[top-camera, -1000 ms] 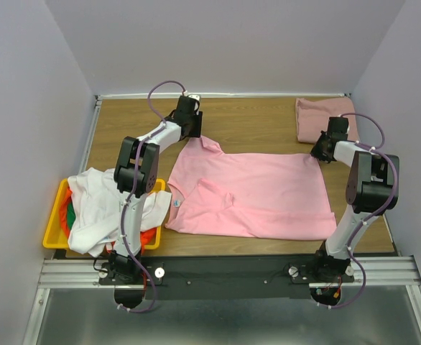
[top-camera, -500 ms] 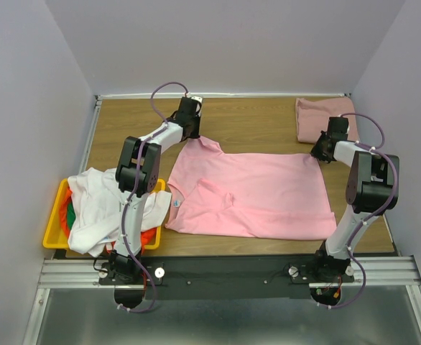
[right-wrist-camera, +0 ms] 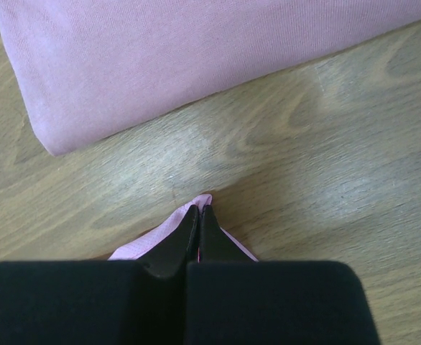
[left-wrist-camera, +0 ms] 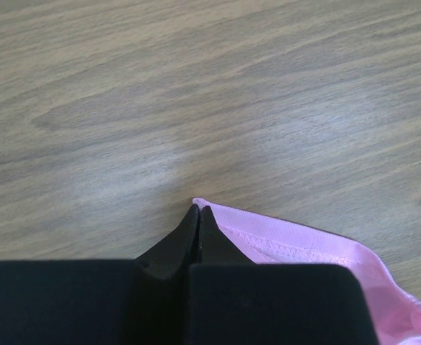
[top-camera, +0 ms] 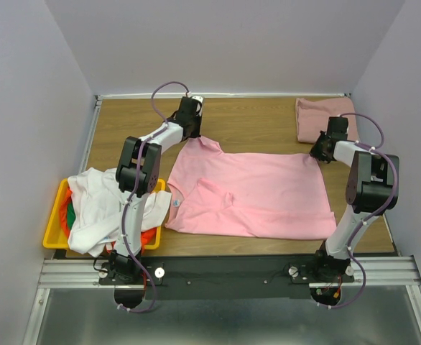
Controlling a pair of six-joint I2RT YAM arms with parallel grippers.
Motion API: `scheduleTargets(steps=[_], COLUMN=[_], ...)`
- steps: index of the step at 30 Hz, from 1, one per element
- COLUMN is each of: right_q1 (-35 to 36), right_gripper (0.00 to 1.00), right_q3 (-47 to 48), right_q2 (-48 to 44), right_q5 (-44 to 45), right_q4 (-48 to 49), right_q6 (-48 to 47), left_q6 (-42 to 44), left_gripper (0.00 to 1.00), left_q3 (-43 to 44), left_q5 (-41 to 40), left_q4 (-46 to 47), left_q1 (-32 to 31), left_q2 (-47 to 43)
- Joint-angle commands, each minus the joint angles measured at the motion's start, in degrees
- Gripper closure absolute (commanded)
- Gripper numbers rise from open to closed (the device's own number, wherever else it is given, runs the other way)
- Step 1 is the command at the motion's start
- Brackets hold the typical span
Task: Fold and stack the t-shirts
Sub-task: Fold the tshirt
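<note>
Wooden table (top-camera: 253,118), bright pink t-shirt (top-camera: 253,190) flat: left gripper (left-wrist-camera: 197,212) and right gripper (right-wrist-camera: 199,210) clamp its far corners; I should lift both evenly, keeping the hem taut.

We counted two arms: one left arm (top-camera: 140,167), one right arm (top-camera: 368,180). Five tees: one bright pink t-shirt (top-camera: 253,194), one dusty rose t-shirt (top-camera: 318,118), one white t-shirt (top-camera: 95,208), one orange t-shirt (top-camera: 151,235), one green t-shirt (top-camera: 70,214). One yellow bin (top-camera: 52,236). One bench (top-camera: 268,115).
</note>
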Motion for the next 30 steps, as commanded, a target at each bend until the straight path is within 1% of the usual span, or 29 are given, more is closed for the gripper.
scheduleTargets(steps=[1,8,11,16,19,21,22,23,25,26,29,30], right_q1=[-0.3,-0.2,-0.2,-0.3,-0.2,-0.3,-0.3,-0.3,-0.2,-0.3,-0.2,-0.3], right_gripper=[1.0,1.0,1.0,1.0,1.0,1.0,0.99,1.0,1.0,1.0,1.0,0.99], right_q3=[1.7,6.6,9.5,12.8,12.1,11.1,9.8,9.3,7.5,7.0,4.5,3.9], right_q2=[-0.3,0.1,0.8,1.6,0.9,-0.4,-1.0,-2.0,-3.1,-3.5,-6.0,-6.6], right_q5=[-1.4,0.9,0.6,0.5,0.3,-0.2,-0.1,-0.2,-0.2,-0.2,-0.2,-0.2], right_q4=[-3.0,-4.9,-5.8,-6.9,-6.9,-6.8,-6.9,-6.9,-6.8,-6.8,-6.7,-6.7], right_q6=[-0.6,-0.8,-0.9,-1.7,-2.0,-2.1,-2.0,-1.8,-1.7,-1.6,-1.3,-1.1], left_q6=[-0.8,-0.3,0.5,2.0,1.9,1.7,1.3,1.0,0.5,-0.2,-1.3,-1.5], left_gripper=[1.0,1.0,1.0,1.0,1.0,1.0,1.0,1.0,1.0,1.0,1.0,1.0], left_q3=[1.3,6.5,10.5,12.1,8.9,3.0,0.5,-4.3,-9.3,-13.8,-20.0,-23.3], left_q5=[-0.8,-2.5,-1.3,2.3,6.3,7.6,7.9,8.0,8.8,9.6,10.4,10.5], left_q4=[2.7,2.8,2.4,3.5,6.3,8.8,11.5,13.3,17.4,18.7,22.6,23.2], left_q1=[-0.2,0.5,1.1,1.5,1.9,2.0,2.0,2.0,2.0,2.0,2.0,2.0], left_q2=[-3.7,-4.2,-3.4,-4.0,-7.1,-9.7,-12.7,-14.4,-19.2,-20.7,-25.9,-26.8])
